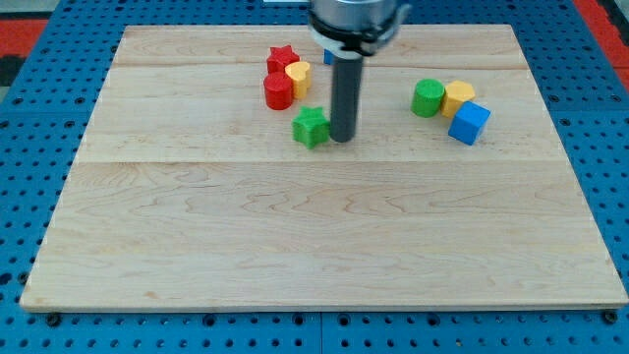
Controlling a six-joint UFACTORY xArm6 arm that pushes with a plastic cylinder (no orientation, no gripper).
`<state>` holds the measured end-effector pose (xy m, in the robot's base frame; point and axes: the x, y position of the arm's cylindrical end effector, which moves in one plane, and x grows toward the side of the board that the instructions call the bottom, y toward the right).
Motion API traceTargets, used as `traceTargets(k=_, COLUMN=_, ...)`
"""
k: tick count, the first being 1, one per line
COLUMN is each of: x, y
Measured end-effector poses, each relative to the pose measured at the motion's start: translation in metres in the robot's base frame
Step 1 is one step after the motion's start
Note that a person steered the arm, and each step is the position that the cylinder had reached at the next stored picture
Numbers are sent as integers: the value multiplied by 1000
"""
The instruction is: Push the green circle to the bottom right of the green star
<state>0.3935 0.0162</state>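
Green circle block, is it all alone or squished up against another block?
Squished up. The green circle touches the yellow block on its right; the blue cube sits just below that. My tip is beside the green star.

You will find my tip (343,138) on the desk (295,246), just beside the green star (311,127), on its right in the view. Toward the view's top and slightly left of that star sits a tight cluster: the red star (283,57) uppermost, the yellow block (299,74) touching its lower right, and the red circle (278,92) below them. Look well to the view's right and you see the green circle (428,97), the second yellow block (458,96) touching its right side, and the blue cube (470,123) just below that.
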Motion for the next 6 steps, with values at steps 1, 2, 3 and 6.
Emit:
traceTargets(k=1, x=-18, y=-8)
traceTargets(k=2, x=-18, y=-15)
traceTargets(k=3, x=-56, y=46)
traceTargets(k=6, x=-55, y=140)
